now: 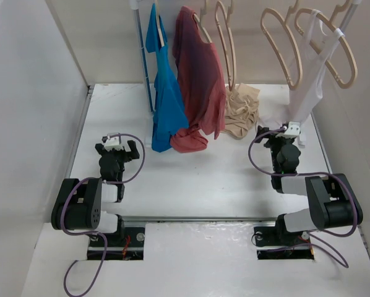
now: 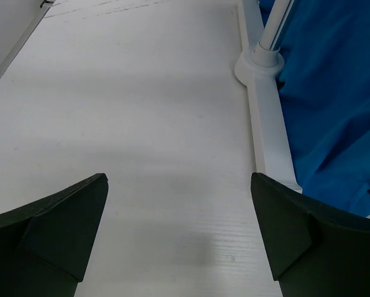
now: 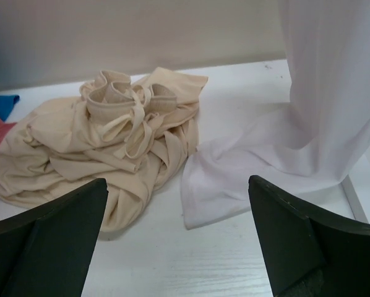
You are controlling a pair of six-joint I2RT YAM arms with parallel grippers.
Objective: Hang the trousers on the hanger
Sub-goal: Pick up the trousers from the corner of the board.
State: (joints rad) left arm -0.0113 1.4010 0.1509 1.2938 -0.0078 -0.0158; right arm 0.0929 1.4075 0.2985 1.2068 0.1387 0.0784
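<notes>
The beige trousers (image 1: pixel 242 111) lie crumpled in a heap on the table at the back, under the rail. In the right wrist view the trousers (image 3: pixel 104 142) are just ahead and left of my open right gripper (image 3: pixel 177 247). Empty pale wooden hangers (image 1: pixel 225 43) hang on the rail above; another hanger (image 1: pixel 283 46) hangs to the right. My right gripper (image 1: pixel 283 139) is raised above the table, right of the heap, empty. My left gripper (image 1: pixel 117 151) is open and empty over bare table at the left (image 2: pixel 179 241).
A blue shirt (image 1: pixel 166 105) and a dull red T-shirt (image 1: pixel 200 86) hang left of the trousers. A white vest (image 1: pixel 309 80) hangs at the right, its hem (image 3: pixel 253 161) pooled beside the trousers. The rack's white base bar (image 2: pixel 268 136) and post (image 2: pixel 265 43) stand near my left gripper.
</notes>
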